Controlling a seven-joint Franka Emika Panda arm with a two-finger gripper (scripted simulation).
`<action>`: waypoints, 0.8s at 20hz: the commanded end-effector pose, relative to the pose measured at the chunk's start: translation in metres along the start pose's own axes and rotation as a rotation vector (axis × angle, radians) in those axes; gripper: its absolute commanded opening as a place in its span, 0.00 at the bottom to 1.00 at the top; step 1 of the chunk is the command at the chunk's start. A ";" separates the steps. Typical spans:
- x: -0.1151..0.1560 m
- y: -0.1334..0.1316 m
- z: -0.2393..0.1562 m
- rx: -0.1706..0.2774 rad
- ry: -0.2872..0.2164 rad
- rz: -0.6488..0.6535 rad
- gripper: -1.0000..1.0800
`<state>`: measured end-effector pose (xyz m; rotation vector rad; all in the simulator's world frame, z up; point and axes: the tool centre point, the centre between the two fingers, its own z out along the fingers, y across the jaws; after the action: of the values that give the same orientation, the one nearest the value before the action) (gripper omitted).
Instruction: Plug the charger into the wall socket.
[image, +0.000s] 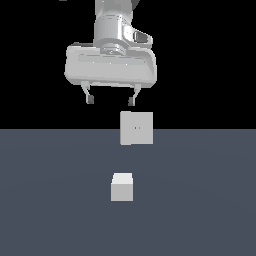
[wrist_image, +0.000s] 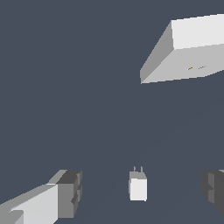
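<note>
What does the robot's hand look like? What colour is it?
The hand is a wide, rounded, pale grey-white block under a round white wrist. Two thin light fingers stick down from it, each ending in a small dark grey pad. No cables or markings show.

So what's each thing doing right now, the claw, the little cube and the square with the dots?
gripper: open, empty, up in the air above the floor.
charger: resting on the floor, not held, not plugged in, prongs showing in the wrist view.
wall socket: standing upright, nothing plugged in, apart from the charger.

The wrist view's edge cuts off the wall socket (wrist_image: 188, 50).
</note>
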<state>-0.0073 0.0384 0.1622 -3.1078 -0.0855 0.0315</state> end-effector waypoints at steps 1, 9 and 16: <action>0.000 0.000 0.000 0.000 0.000 0.000 0.96; -0.008 0.002 0.007 -0.002 0.009 0.002 0.96; -0.028 0.007 0.025 -0.009 0.033 0.009 0.96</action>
<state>-0.0303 0.0319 0.1422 -3.1149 -0.0741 -0.0109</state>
